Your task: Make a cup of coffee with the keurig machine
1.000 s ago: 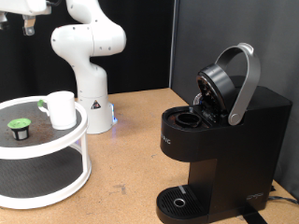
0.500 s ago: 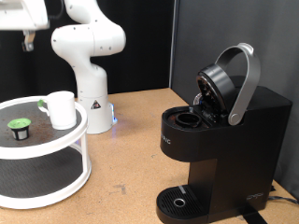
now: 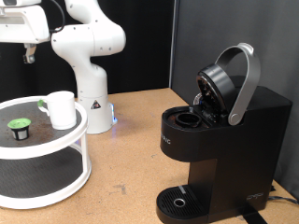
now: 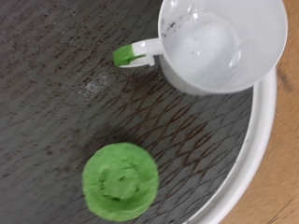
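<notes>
Shifted downward above the round white tray (image 3: 82, 159) since a second ago, tool (image 3: 28, 54), grip state impossible to tell, hovering over cup (image 3: 62, 109) and green pod (image 3: 19, 126); keurig machine (image 3: 224, 140) lid-up on desk (image 3: 131, 140), nothing loaded yet.

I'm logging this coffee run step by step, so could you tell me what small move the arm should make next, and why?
Probably lower the gripper straight down toward the green-topped pod. The keurig machine already has its lid up with nothing visible in its chamber, the pod sits beside the cup on the white tray, and the wrist view looks down on the pod.
</notes>
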